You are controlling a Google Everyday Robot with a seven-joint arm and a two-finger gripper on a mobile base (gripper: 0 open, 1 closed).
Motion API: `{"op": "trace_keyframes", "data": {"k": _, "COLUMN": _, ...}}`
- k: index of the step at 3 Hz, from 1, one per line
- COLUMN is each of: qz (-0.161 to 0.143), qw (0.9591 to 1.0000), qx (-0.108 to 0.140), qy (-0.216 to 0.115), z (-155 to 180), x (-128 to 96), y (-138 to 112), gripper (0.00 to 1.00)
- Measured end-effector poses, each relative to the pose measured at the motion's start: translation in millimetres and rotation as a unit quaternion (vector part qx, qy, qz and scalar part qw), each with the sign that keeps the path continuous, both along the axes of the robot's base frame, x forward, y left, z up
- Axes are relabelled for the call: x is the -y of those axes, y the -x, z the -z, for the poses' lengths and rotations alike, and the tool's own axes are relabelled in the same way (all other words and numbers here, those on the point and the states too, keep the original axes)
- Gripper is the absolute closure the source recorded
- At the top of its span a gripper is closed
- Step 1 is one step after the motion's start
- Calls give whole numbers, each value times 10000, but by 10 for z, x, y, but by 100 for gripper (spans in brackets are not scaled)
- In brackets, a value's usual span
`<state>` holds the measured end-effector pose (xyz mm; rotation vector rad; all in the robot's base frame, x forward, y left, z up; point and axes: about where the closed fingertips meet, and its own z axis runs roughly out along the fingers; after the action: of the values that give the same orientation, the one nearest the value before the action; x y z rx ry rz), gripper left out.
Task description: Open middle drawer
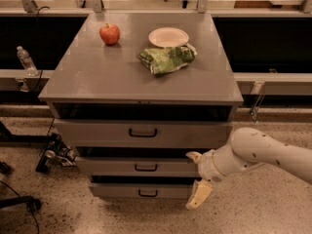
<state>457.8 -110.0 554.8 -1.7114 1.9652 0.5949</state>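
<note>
Closest to us is the white arm (263, 152), which comes in low from the right side of the picture. At its end is the gripper (196, 176). It is released, holding nothing, with its two fingers (199, 195) spread apart, one up and one down. I think it is held low and wide like that so it can get around a small handle. Just behind it is the grey cabinet (107, 77) with three drawers. The bottom drawer (117, 191) is the lowest one. Above it is the middle drawer (107, 166), and it looks shut. The gripper is at the right end of that drawer's front, with its upper finger close to the corner. The little black handle (146, 167) is in the middle of the front, off to the picture's left of the gripper, so the gripper must go sideways to reach it. Higher up is the top drawer (97, 132), the tall one. On the flat top lie a green bag (166, 59), then a plate (168, 36) and a red apple (109, 33). Far off at the left stands a water bottle (25, 60).
</note>
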Motion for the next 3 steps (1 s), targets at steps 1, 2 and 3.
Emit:
{"op": "trace_keyframes", "data": {"k": 1, "qz": 266, "qw": 9989, "qx": 123, "qy": 367, "z": 642, "x": -34, "y": -294, "gripper": 0}}
{"op": "trace_keyframes", "data": {"k": 2, "qz": 265, "qw": 9989, "qx": 123, "qy": 367, "z": 642, "x": -35, "y": -294, "gripper": 0}}
{"op": "trace_keyframes", "data": {"k": 3, "qz": 282, "qw": 9987, "qx": 264, "qy": 336, "z": 757, "x": -59, "y": -388, "gripper": 0}}
